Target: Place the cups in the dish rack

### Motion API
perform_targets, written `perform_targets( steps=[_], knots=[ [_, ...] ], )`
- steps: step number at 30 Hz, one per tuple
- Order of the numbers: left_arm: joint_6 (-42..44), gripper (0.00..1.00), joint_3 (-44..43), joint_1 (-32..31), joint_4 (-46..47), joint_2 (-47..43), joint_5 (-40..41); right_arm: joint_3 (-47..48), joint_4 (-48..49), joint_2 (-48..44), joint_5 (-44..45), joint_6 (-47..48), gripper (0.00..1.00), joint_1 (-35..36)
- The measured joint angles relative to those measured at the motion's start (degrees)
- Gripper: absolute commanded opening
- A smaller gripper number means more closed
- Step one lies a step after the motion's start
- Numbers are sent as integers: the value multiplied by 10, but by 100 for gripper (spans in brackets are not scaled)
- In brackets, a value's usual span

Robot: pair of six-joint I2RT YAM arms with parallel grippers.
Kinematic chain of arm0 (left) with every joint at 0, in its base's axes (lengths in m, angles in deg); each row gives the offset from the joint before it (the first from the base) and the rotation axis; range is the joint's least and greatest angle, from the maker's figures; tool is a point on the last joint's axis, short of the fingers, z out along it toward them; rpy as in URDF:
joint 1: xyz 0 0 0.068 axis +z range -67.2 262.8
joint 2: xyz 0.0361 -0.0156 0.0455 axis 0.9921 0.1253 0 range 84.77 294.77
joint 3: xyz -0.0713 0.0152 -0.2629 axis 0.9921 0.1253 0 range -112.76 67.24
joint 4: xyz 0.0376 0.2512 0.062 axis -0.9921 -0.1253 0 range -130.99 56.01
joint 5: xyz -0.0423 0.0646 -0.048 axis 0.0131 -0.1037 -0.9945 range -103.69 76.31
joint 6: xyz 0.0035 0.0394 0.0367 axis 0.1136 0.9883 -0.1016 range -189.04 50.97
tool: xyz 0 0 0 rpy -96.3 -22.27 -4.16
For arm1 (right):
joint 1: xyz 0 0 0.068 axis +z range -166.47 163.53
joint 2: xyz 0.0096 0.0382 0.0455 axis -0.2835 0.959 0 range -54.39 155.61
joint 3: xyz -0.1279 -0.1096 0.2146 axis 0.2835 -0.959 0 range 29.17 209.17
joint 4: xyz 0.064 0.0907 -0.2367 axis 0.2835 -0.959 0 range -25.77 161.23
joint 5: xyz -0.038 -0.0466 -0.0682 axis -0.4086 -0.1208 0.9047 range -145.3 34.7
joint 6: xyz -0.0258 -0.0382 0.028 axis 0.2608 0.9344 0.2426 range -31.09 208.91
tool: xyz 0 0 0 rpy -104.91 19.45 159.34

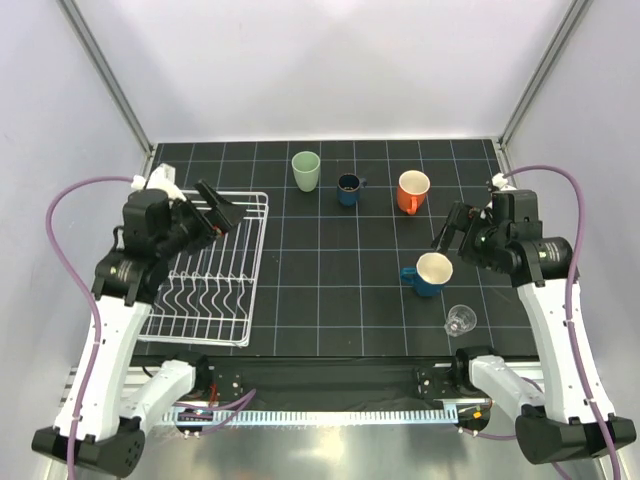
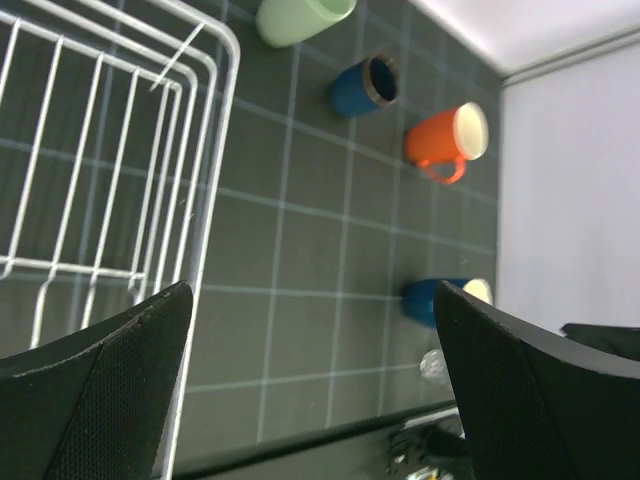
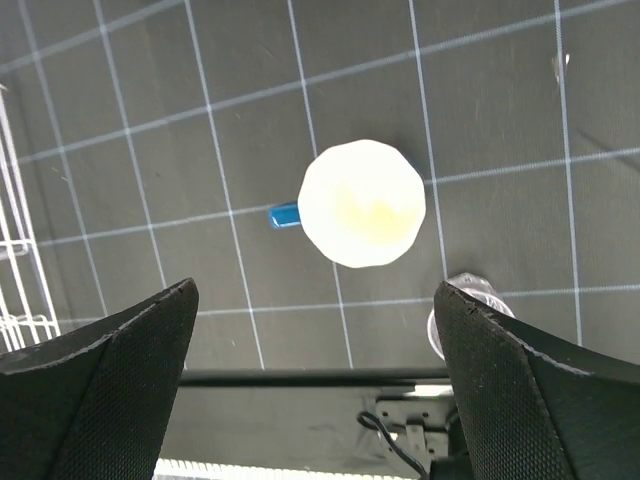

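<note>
From above, the white dish rack (image 1: pixel 215 265) lies at the left of the worktop (image 1: pixel 330 300), the left pincer (image 1: pixel 218 212) over its far end, while the green tumbler (image 1: pixel 306 170), dark blue mug (image 1: pixel 349 188), orange mug (image 1: pixel 412 190), bigger blue mug (image 1: pixel 431 273) and clear glass (image 1: pixel 461 320) stand outside it, to the right. The left wrist view shows this pincer spread wide apart. In the right wrist view the right pincer (image 3: pixel 315 290) is also spread, above the bigger blue mug.

Left arm (image 1: pixel 108 338) and right arm (image 1: pixel 560 340) share white links, black joints, purple cables (image 1: pixel 100 180).
</note>
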Motion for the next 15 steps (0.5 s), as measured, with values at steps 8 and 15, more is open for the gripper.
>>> perform_targets(
  steps=[8,15],
  knots=[
    [31,100,2,5,-61,29,-56,19,-23,28,0,27,100,0],
    [30,100,5,10,-81,39,-70,43,-27,54,-8,43,100,0]
  ],
)
